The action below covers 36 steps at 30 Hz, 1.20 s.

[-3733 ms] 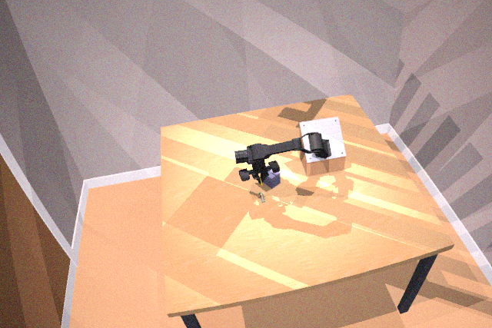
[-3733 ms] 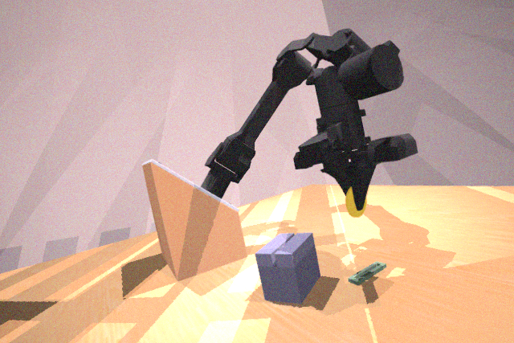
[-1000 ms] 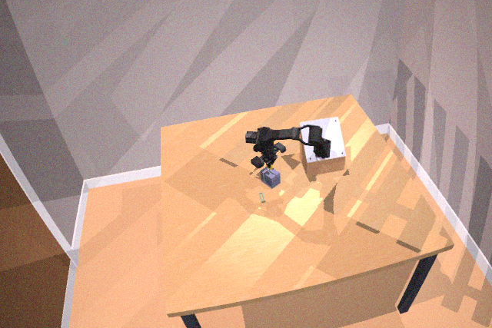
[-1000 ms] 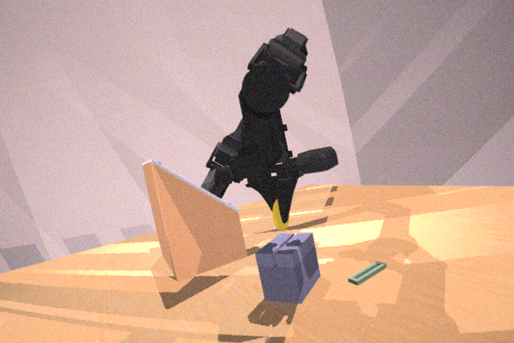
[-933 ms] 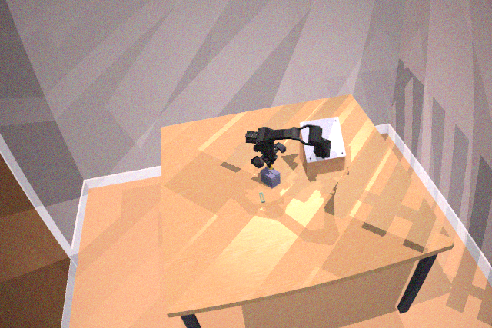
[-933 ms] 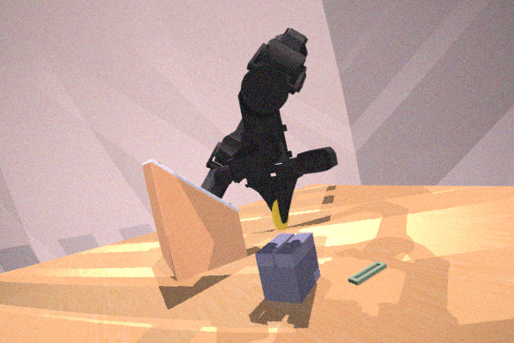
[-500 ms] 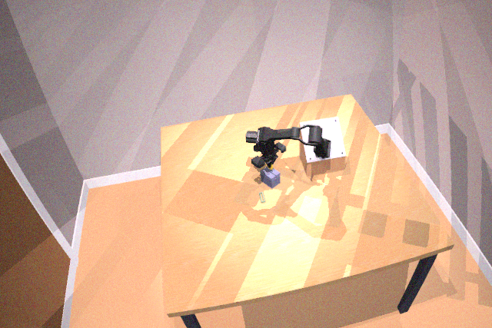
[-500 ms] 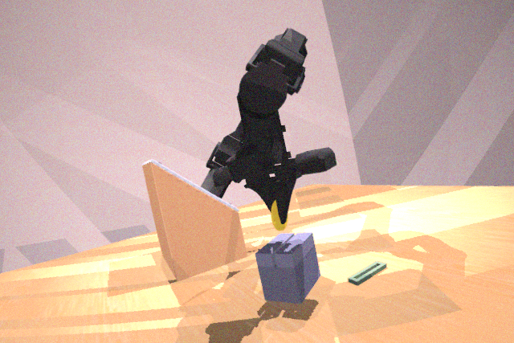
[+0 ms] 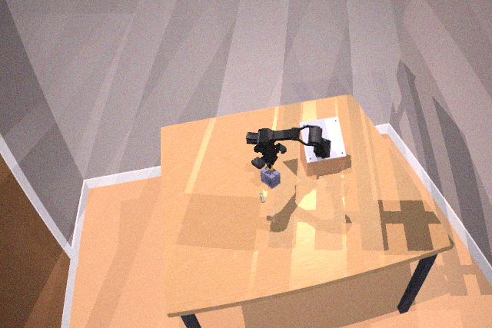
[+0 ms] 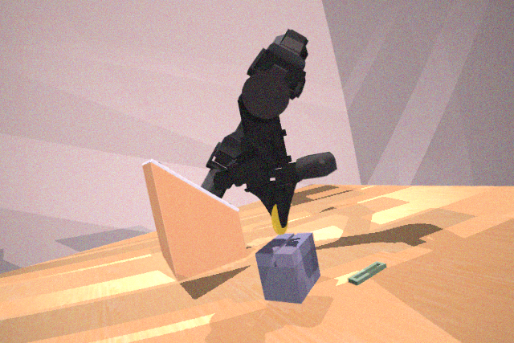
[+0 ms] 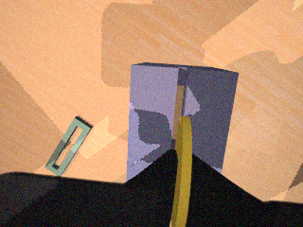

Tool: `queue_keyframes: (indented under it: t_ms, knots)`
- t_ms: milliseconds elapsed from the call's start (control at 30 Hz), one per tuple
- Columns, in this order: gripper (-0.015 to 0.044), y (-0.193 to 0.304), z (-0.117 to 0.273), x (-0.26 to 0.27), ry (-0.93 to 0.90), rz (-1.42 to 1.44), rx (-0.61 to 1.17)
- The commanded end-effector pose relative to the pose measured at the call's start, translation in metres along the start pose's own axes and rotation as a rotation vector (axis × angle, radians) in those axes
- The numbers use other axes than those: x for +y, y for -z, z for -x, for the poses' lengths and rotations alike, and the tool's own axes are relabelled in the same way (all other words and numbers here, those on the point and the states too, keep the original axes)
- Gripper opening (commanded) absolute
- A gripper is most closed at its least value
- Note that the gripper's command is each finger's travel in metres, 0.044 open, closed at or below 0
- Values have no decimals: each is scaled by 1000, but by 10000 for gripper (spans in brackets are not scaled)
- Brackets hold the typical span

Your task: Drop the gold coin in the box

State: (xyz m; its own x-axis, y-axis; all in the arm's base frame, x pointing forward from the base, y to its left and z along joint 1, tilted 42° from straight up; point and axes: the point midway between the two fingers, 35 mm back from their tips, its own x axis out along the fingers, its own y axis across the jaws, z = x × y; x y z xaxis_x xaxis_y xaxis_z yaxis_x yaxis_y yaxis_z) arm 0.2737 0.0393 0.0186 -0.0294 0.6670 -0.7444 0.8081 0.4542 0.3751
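Room: grey walls crossed by slanted shadow bands, white skirting, orange-brown floor.
Table: light wood top, dark legs, patchy light and shadow all over it.
Writing: no brands, labels or text readable on anything in any view.
Base block: wood-sided with a white top plate; the arm mounts on it; it sits just beside the box in the exterior view.
Arm: black, folded over, wrist pointing down toward the box.
Gripper: clenched on the coin, fingers pinching its flat faces; the fingers taper to a dark wedge in the wrist view.
Box: grey-blue cube, closed, narrow slot running across the lid, partly shaded by the arm.
Coin: thin gold disc, held edge-down, its lower rim sticking out below the fingertips; it hangs just above the lid, not touching it.
Coin vs slot: in the wrist view the coin shows edge-on as a narrow yellow strip, roughly in line with the slot, with a slight angle between them.
Holder: small dark-green rectangular frame with a long opening, flat on the table, nothing in it, near the box but apart from it.
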Motion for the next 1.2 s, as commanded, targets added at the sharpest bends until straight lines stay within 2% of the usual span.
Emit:
queue_keyframes:
  t_ms: [0, 633, 833, 1133, 1167]
  knots:
    - [0, 1, -3, 0, -1, -7, 4]
    - [0, 1, -13, 0, -2, -5, 4]
    - [157, 0, -11, 0, 0, 1, 1]
    - [161, 0, -11, 0, 0, 1, 1]
    - [187, 0, -10, 1, 0, 1, 1]
